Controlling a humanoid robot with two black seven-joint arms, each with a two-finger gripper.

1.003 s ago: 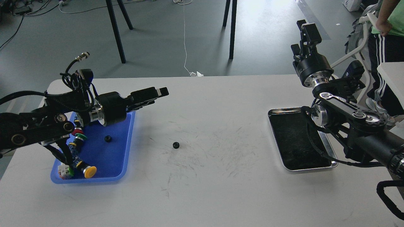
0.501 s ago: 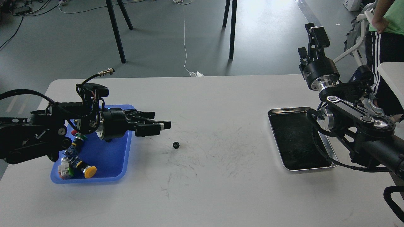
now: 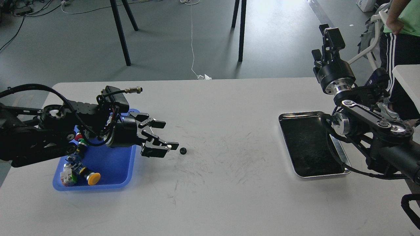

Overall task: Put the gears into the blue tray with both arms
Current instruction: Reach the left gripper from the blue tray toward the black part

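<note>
One small black gear (image 3: 183,150) lies on the white table, just right of the blue tray (image 3: 111,170). My left gripper (image 3: 166,135) reaches out over the tray's right rim with its fingers spread open and nothing between them. Its lower fingertip (image 3: 173,145) is a short gap left of the gear. My right gripper (image 3: 328,37) is raised high at the far right, above the table's back edge. It is seen from the side, with its fingers spread open. My left arm covers much of the tray's upper half.
Colourful push-button switches (image 3: 80,172) lie in the blue tray's left part. A shiny steel tray (image 3: 297,114) with a dark inside sits at the right, under my right arm. A person (image 3: 402,36) stands beyond the table's right end. Table legs (image 3: 241,29) stand behind.
My left gripper has swung down and rightward from above the tray toward the gear and has opened its fingers. The right gripper shifted slightly right.
</note>
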